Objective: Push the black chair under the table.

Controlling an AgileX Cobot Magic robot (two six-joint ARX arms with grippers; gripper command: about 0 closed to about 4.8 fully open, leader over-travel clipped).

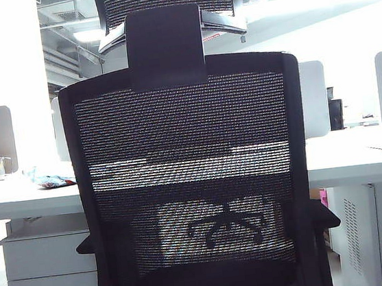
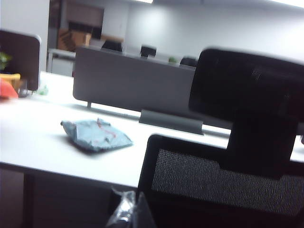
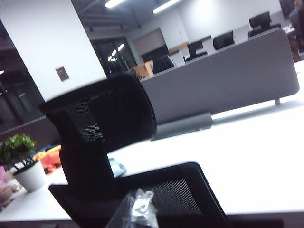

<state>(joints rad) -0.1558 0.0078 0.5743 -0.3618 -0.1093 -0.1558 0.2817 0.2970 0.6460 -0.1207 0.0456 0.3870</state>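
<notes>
Black chair (image 2: 223, 185) beside both tools (image 2: 128, 211)

left gripper (image 2: 126, 211): I see only a sliver close under its wrist camera, grey-silver, glossy, crinkled like clear wrap; jaw stance unreadable | right gripper (image 3: 138, 207): likewise close under its camera, pale shiny crumpled tip, dark flecks, blurred; jaw stance unreadable

A crumpled blue packet (image 2: 97, 135), potted plant (image 3: 21, 159) and grey divider (image 2: 133, 85).
</notes>
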